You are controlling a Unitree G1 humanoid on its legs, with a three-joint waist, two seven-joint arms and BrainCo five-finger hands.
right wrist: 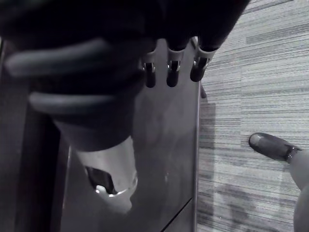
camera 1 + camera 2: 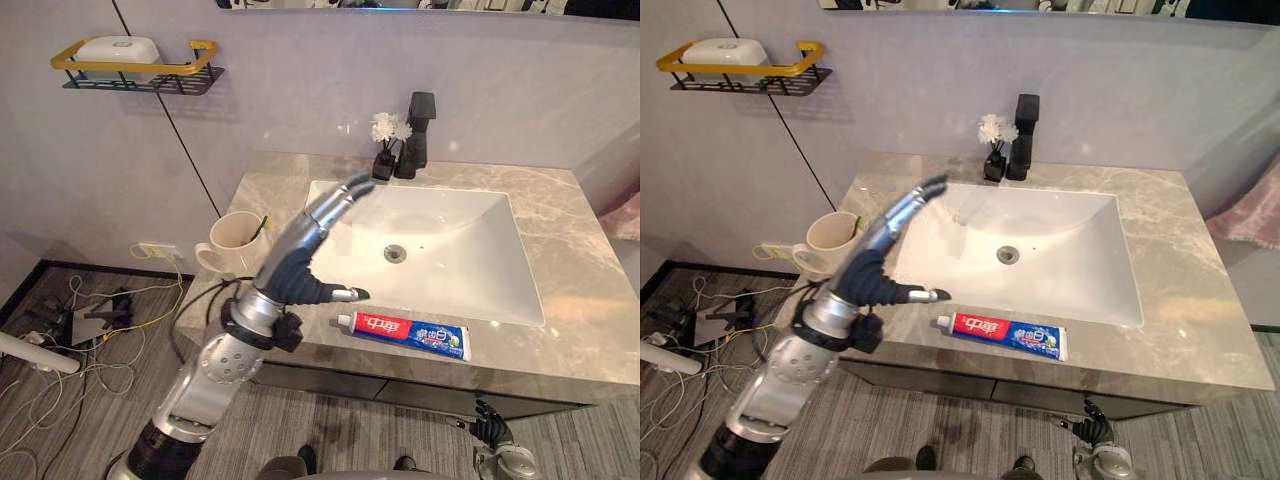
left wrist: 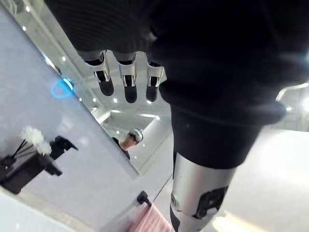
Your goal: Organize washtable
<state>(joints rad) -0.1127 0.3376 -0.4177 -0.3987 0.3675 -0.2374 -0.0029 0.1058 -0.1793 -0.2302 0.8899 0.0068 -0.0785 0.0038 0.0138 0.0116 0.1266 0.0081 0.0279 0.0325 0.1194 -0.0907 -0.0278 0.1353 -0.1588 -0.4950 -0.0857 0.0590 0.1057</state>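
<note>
A red, white and blue toothpaste tube (image 2: pixel 403 334) lies flat on the marble counter (image 2: pixel 590 300), along its front edge below the white sink (image 2: pixel 450 215). A cream mug (image 2: pixel 235 240) with a thin green stick in it stands at the counter's left edge. My left hand (image 2: pixel 300 265) hovers over the counter between the mug and the sink, open and holding nothing, with straight fingers (image 3: pixel 128 79) pointing toward the back wall and the thumb stuck out toward the tube. My right hand (image 2: pixel 490 425) hangs low in front of the cabinet under the counter, its fingers (image 1: pixel 171 72) relaxed and empty.
A black faucet (image 2: pixel 415 135) and a small dark vase of white flowers (image 2: pixel 388 128) stand behind the sink. A yellow-railed wall shelf (image 2: pixel 140 75) at upper left holds a white box (image 2: pixel 118 50). Loose cables (image 2: pixel 80 320) lie on the floor at left. Pink cloth (image 2: pixel 625 215) shows at right.
</note>
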